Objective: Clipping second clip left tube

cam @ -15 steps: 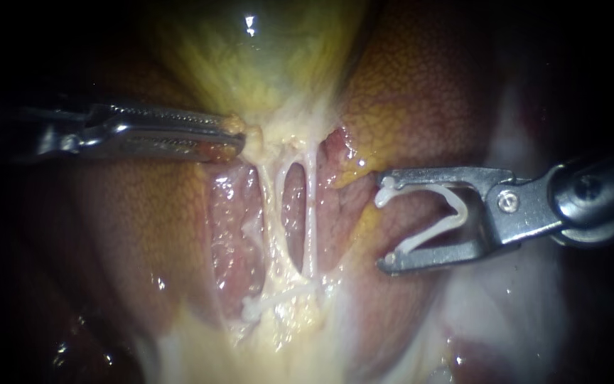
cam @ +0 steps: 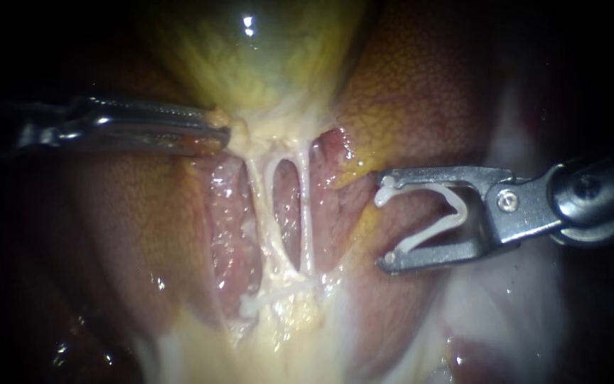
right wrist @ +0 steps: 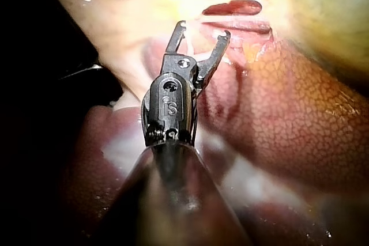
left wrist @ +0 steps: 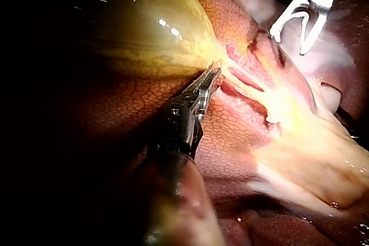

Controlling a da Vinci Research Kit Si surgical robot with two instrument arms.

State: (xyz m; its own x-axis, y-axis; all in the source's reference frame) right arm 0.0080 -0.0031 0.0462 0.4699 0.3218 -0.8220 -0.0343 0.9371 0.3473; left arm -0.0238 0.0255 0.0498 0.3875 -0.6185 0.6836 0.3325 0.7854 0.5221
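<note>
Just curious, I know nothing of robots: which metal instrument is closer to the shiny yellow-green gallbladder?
Left. The left instrument grips pale tissue at the gallbladder's narrow end; the right instrument, carrying an open white clip, sits apart over the mottled brown liver.

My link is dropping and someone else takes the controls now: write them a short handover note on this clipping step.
Left tool: jaws shut on the gallbladder neck, pulled toward the view's left.
Right tool: open clip seated between its jaws, to the right of both tubes, touching neither.
Left tube and right tube lie bare over the liver; a white piece, likely a clip, crosses the left tube's lower end.
Done: clip loaded, tubes exposed. Left: pass the clip around the left tube and close it.
</note>
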